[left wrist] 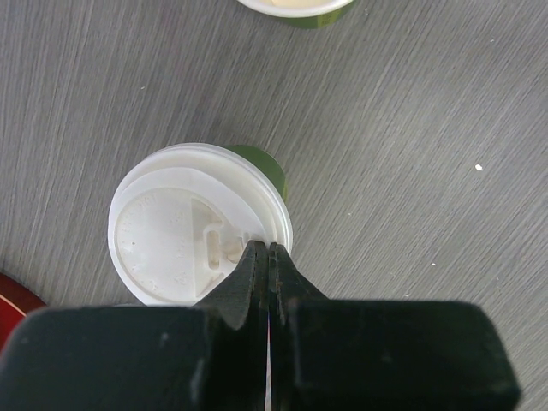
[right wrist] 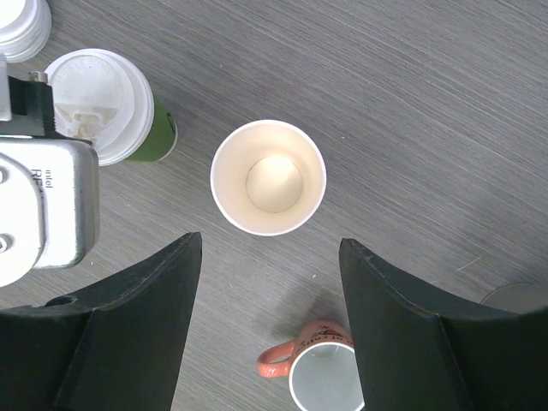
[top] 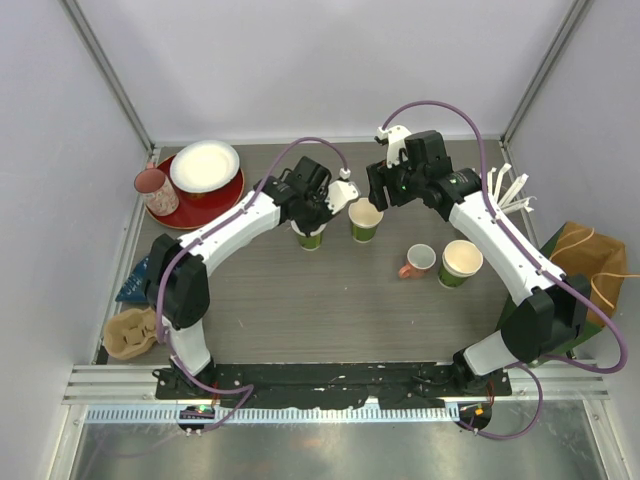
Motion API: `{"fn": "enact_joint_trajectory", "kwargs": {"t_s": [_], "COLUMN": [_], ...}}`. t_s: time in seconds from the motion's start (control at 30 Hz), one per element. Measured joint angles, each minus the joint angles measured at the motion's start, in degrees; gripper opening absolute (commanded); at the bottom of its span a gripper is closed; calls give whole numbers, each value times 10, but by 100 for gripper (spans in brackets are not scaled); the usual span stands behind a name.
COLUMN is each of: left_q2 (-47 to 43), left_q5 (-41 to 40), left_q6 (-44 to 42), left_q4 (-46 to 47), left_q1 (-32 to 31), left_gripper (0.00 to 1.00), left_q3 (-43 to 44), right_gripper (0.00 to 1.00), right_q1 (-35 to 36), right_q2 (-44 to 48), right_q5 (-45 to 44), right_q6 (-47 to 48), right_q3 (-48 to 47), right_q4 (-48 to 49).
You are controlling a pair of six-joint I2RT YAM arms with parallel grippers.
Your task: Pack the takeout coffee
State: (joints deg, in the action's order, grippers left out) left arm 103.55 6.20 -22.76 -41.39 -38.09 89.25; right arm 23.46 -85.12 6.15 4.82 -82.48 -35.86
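The lidded cup [left wrist: 261, 161] stood near the middle of the worktop [top: 300, 320], a little toward the far edge, with the open cup [right wrist: 268, 177] just beside it on the right. The left gripper [left wrist: 261, 250] was closed tight on nothing, its tips resting on the lid [left wrist: 163, 240] at the rim beside the sip hole, apparently pressing it home. The right gripper [right wrist: 267, 257] hung above the open cup with jaws wide and empty. The mug [right wrist: 321, 377] stood apart toward the right edge, and a spare lid [right wrist: 21, 24] lay just left of the lidded cup. Whether the lid had snapped on all round could not be told. To do this press well, the push should go straight down and be repeated at several spots round the rim. A hard shove at one edge could tip so light a cup or lift the opposite side. The free arm would have to move over and down to steady the cup's wall if it rocked.
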Motion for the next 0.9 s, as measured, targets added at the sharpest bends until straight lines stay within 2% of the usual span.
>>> {"fn": "enact_joint_trajectory", "kwargs": {"t_s": [0.23,0.37,0.77,0.9], "left_q2": [9,10,8,-3], "left_q5": [5,4,5,5], "left_q6": [0,-2,-2,0], "left_q4": [-16,-21,-42,-53], "left_q1": [2,2,2,2], "left_gripper": [15,31,54,55], "left_q3": [17,17,36,56], "right_gripper": [71,71,72,66], "right_q1": [0,0,0,0], "right_q2": [0,0,0,0], "right_q5": [3,7,15,16], "right_q6": [0,0,0,0], "right_q3": [0,0,0,-9], "right_q4": [-2,-3,-12,-18]}}
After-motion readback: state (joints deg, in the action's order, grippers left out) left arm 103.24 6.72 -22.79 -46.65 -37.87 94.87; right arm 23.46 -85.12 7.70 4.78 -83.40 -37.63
